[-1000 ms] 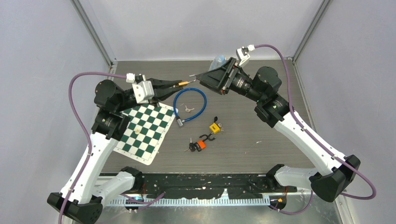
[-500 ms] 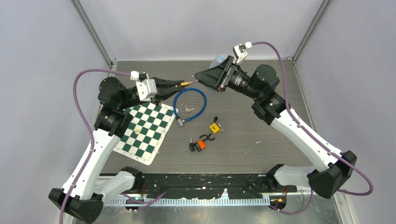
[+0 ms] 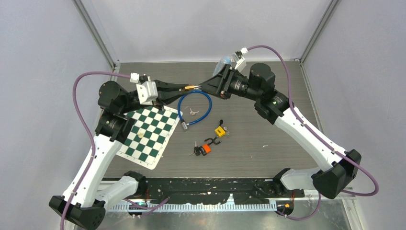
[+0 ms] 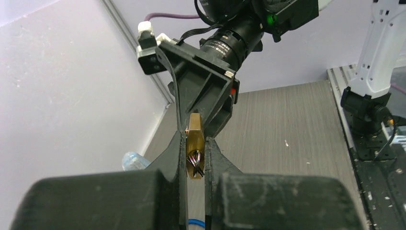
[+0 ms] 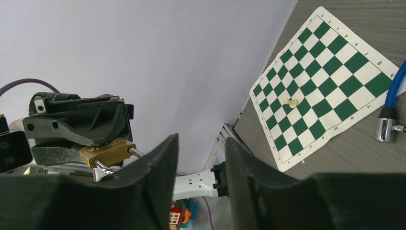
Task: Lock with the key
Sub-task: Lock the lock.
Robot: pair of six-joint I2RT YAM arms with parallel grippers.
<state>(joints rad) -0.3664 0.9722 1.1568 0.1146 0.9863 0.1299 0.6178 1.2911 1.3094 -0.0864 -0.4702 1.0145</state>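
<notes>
The dark wood-grain desk (image 3: 268, 120) carries both arms, which meet above its far middle. The left tool (image 3: 186, 87) is clamped on the flat sides of a brass padlock (image 4: 195, 153), held up in the air. Its silver shackle points toward the right tool (image 5: 200, 141). The right tool's fingers stand apart with nothing seen between them, and the padlock sits just beside them rather than in the gap. A white label on the right arm's motor housing (image 4: 225, 40) is too small to read, and no brand can be made out on the padlock.

The green-and-white chess mat (image 3: 151, 132) lies at the left. Its edge markings are not legible. A blue cable lock (image 5: 393, 93) loops beside the mat, with small keys (image 3: 192, 112) inside the loop. Nearer are a yellow padlock (image 3: 219, 131) and an orange padlock (image 3: 206, 148). A pale chess piece (image 3: 140, 133) stands on the mat.
</notes>
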